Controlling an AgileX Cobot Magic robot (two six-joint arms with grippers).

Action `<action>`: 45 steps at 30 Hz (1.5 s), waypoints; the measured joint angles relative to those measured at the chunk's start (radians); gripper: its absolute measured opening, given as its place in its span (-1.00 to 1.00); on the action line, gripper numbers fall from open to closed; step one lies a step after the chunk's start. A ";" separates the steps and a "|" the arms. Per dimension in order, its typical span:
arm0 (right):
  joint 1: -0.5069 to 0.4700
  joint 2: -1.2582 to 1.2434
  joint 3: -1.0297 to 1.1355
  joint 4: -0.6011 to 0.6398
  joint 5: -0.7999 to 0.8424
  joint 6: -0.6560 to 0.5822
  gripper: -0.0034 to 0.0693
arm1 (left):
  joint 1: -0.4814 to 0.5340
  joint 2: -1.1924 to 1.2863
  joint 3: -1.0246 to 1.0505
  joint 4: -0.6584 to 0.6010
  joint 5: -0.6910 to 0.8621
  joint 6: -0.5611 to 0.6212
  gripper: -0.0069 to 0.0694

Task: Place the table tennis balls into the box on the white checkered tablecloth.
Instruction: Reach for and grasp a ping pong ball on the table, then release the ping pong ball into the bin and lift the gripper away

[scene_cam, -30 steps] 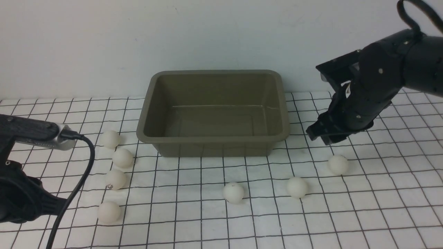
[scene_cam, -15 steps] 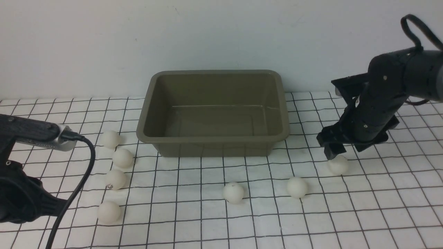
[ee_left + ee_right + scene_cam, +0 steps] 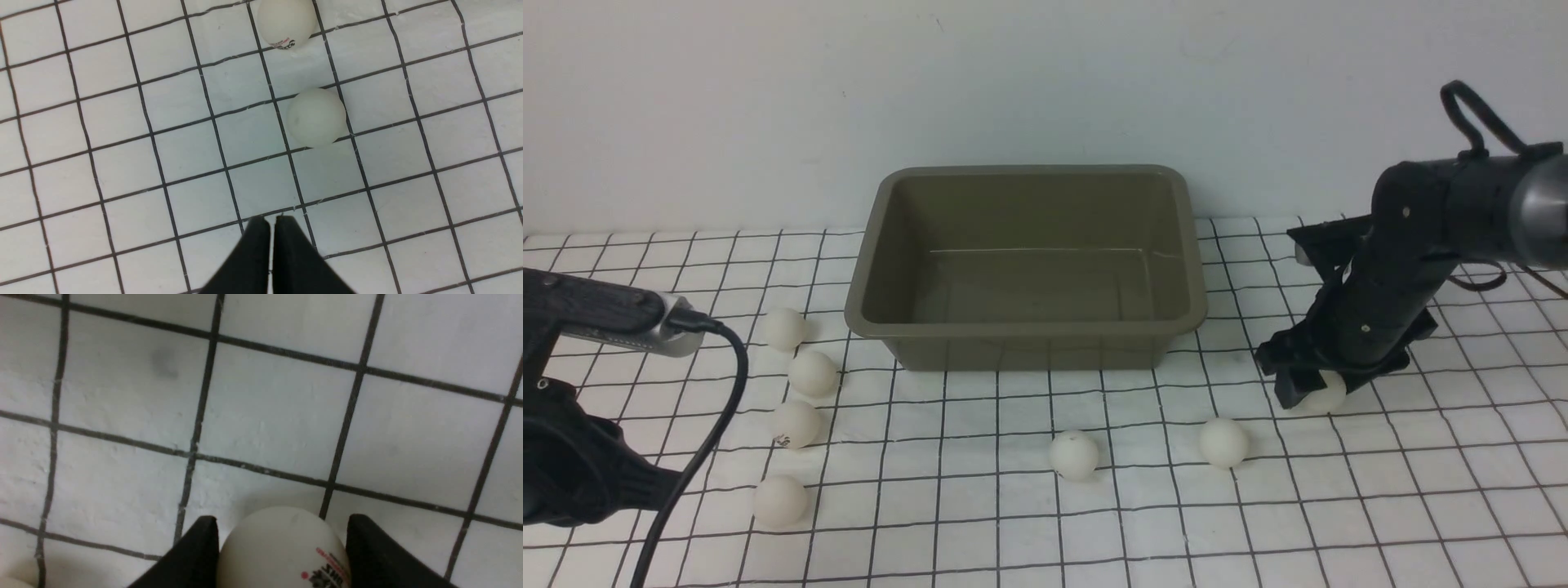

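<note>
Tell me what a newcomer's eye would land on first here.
The empty olive box sits mid-scene near the wall. To its right, the right arm's fingers straddle one white ball on the checkered cloth; six more balls lie loose in front and left.

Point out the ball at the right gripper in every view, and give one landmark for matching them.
Front view: the ball lies far right on the cloth, half hidden behind the right gripper.
Left wrist view: not in it.
Right wrist view: the ball at bottom middle, between the black fingers.
Shared landmark: the cloth's black grid, seen in all three.
</note>
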 joint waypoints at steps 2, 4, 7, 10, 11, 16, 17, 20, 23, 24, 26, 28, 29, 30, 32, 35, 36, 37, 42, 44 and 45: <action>0.000 0.000 -0.005 -0.005 0.002 0.000 0.09 | 0.000 0.000 0.000 0.000 0.000 0.001 -0.83; 0.000 0.000 -0.029 -0.026 0.035 0.000 0.09 | 0.000 0.000 0.000 0.000 0.000 0.001 -0.83; 0.000 0.000 -0.135 -0.041 0.142 0.000 0.09 | 0.000 0.000 0.000 0.000 0.000 0.001 -0.83; 0.000 0.000 -0.226 -0.041 0.215 0.000 0.09 | 0.000 0.000 0.000 0.000 0.000 0.002 -0.83; 0.001 0.000 -0.251 -0.041 0.233 0.000 0.09 | 0.000 0.000 0.000 0.000 0.000 0.002 -0.83; 0.020 0.000 -0.394 -0.032 0.320 0.000 0.09 | 0.000 0.000 0.000 -0.001 -0.002 0.002 -0.83; 0.027 0.000 -0.417 -0.031 0.330 0.000 0.09 | 0.000 0.000 0.000 -0.001 -0.003 0.003 -0.83; 0.055 0.000 -0.485 -0.027 0.347 -0.001 0.09 | 0.000 0.000 0.000 -0.001 -0.003 0.003 -0.83; 0.090 0.000 -0.545 -0.024 0.352 -0.001 0.09 | 0.000 0.000 0.000 -0.001 -0.003 0.003 -0.83; 0.117 0.000 -0.577 -0.022 0.353 -0.001 0.09 | 0.000 0.000 0.000 -0.001 -0.003 0.003 -0.83; 0.163 0.005 -0.614 -0.022 0.357 -0.001 0.09 | 0.000 0.000 0.000 -0.001 -0.003 0.003 -0.83; 0.209 0.023 -0.640 -0.028 0.357 -0.001 0.09 | 0.000 0.000 0.000 -0.001 -0.003 0.003 -0.83; 0.242 0.046 -0.646 -0.035 0.355 0.000 0.09 | 0.000 0.000 0.000 -0.001 -0.003 0.004 -0.83; 0.242 0.046 -0.648 -0.035 0.355 0.000 0.09 | 0.000 0.000 0.000 -0.001 -0.003 0.004 -0.83; 0.285 0.115 -0.659 -0.038 0.337 0.003 0.09 | 0.000 0.000 0.000 -0.001 -0.003 0.004 -0.83; 0.296 0.158 -0.676 -0.042 0.315 0.003 0.09 | 0.000 0.000 0.000 -0.001 -0.003 0.004 -0.83; 0.297 0.171 -0.683 -0.043 0.308 0.003 0.09 | 0.000 0.000 0.000 -0.001 -0.003 0.004 -0.83; 0.297 0.179 -0.685 -0.044 0.303 0.003 0.09 | 0.000 0.000 0.000 -0.001 -0.003 0.005 -0.83; 0.297 0.193 -0.693 -0.057 0.266 -0.008 0.13 | 0.000 0.000 0.000 -0.001 -0.003 0.011 -0.83; 0.297 0.196 -0.693 -0.060 0.263 -0.009 0.21 | 0.000 0.000 0.000 -0.001 -0.003 0.011 -0.83; 0.297 0.196 -0.693 -0.061 0.263 -0.009 0.31 | 0.000 0.000 0.000 -0.001 -0.003 0.011 -0.83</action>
